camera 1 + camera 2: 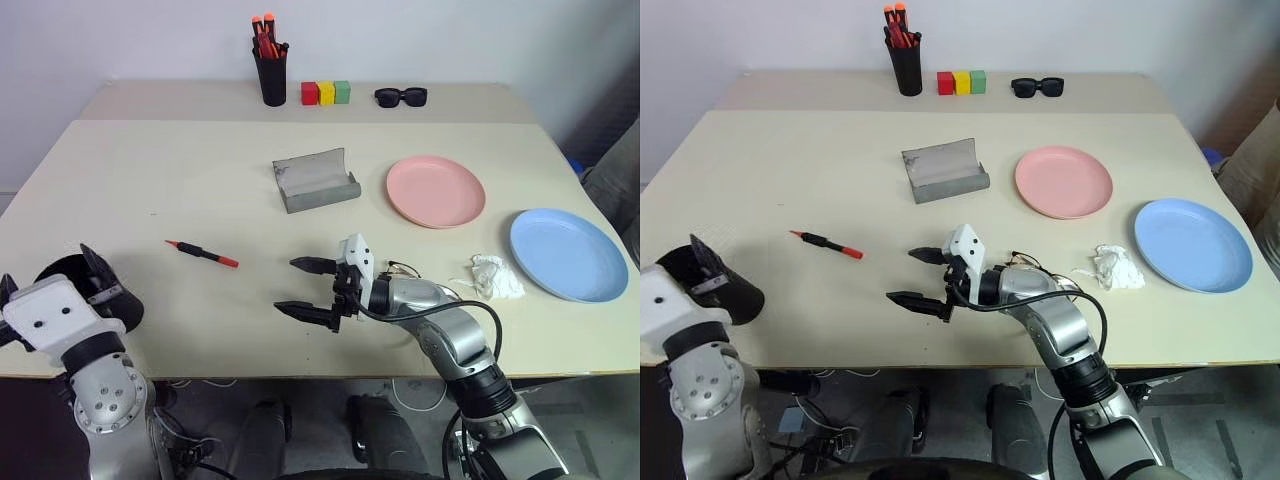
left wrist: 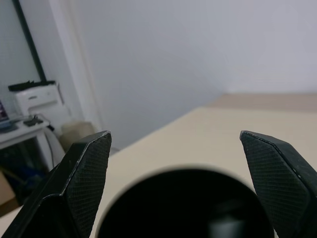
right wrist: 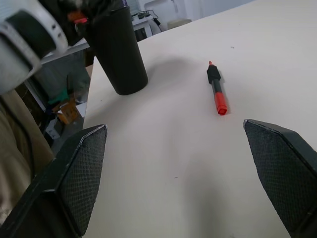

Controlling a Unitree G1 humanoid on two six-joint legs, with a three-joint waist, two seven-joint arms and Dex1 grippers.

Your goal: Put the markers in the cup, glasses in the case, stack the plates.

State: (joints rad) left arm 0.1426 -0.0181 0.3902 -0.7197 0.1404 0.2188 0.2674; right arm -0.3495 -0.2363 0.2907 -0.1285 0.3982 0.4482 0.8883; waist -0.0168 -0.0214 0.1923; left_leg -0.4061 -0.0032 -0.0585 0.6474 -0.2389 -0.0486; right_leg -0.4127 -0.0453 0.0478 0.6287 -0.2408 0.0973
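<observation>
A dark marker with a red cap (image 1: 203, 254) lies on the table left of centre. My right gripper (image 1: 308, 288) hovers open just right of it, pointing at it, with nothing between its fingers. The black cup (image 1: 735, 295) stands at the near left edge. My left gripper (image 2: 176, 141) is open over the cup's mouth, one finger on each side of it. The thin wire-frame glasses (image 1: 1025, 262) lie behind my right wrist, partly hidden. Farther back, the grey case (image 1: 315, 180) lies open. The pink plate (image 1: 436, 190) and the blue plate (image 1: 568, 253) sit apart on the right.
A crumpled white tissue (image 1: 495, 275) lies between the glasses and the blue plate. At the back edge stand a slim black pen holder (image 1: 272, 75) with orange-capped pens, three coloured blocks (image 1: 326, 93) and black sunglasses (image 1: 401, 96).
</observation>
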